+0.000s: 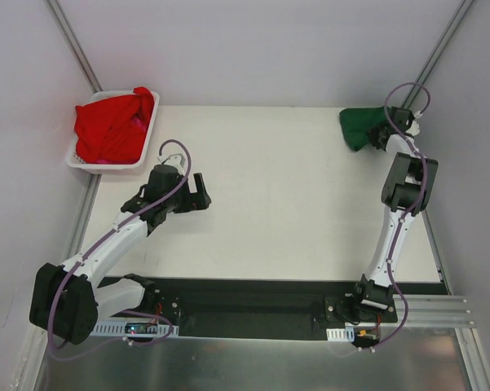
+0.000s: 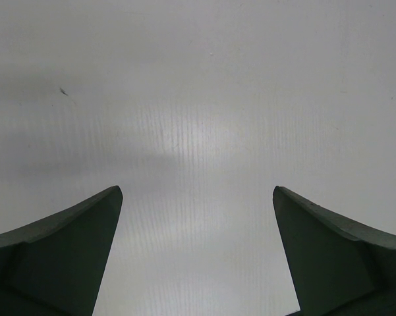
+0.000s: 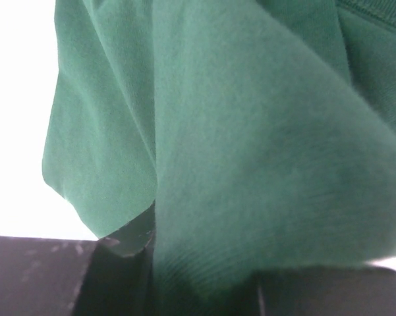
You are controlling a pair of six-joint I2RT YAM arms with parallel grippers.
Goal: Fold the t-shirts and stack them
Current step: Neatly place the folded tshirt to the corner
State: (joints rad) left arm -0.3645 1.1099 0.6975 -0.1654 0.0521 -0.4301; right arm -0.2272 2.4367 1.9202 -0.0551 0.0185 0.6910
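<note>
A dark green t-shirt (image 1: 360, 127) lies bunched at the table's far right corner. My right gripper (image 1: 383, 130) is shut on its cloth; in the right wrist view the green t-shirt (image 3: 250, 145) fills the frame and drapes over the jaws, with both dark fingertips (image 3: 128, 234) showing, one on each side of the cloth. The red t-shirts (image 1: 110, 126) are heaped in the white basket (image 1: 145, 151) at the far left. My left gripper (image 1: 197, 194) hovers over bare table, well apart from any cloth. In the left wrist view the left gripper (image 2: 198, 197) stands wide open with nothing between its fingers.
The white table (image 1: 277, 204) runs between the two arms. Grey walls and metal rails (image 1: 73, 49) close off the far corners. A black strip along the near edge (image 1: 253, 301) carries both arm bases.
</note>
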